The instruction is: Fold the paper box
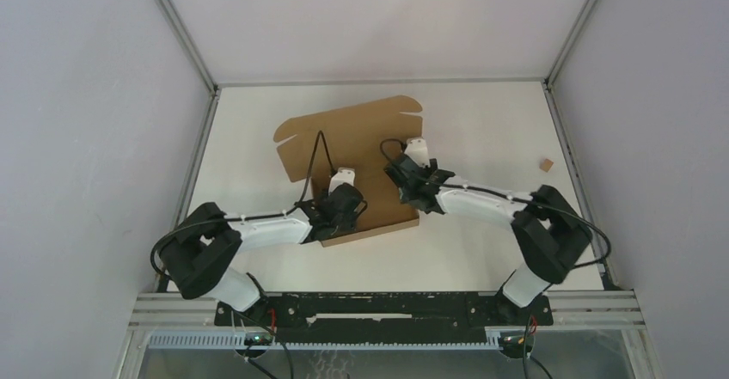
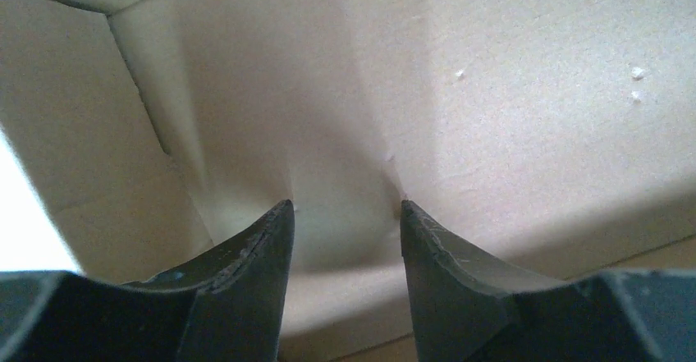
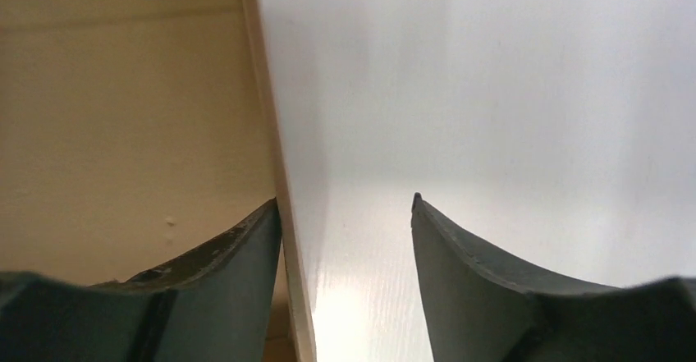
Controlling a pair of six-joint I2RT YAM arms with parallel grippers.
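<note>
**One box, two tools, one scrap**

I see the paper box (image 1: 361,134) mid-desk (image 1: 481,130). My left tool (image 2: 345,206) stands parted over its inner panel. My right tool (image 3: 345,199) stands parted around one edge, gripping nothing. The scrap (image 1: 545,164) lies well apart, right.

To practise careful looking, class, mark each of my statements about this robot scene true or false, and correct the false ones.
1. The box lies on a white table. True.
2. The box is folded completely shut. False: it is open, with its flaps spread out.
3. A small brown scrap lies to the right of the box, apart from it. True.
4. The right tool is shut tight. False: its fingers stand apart, with bare table between them.
5. The left tool points at cardboard. True.
</note>
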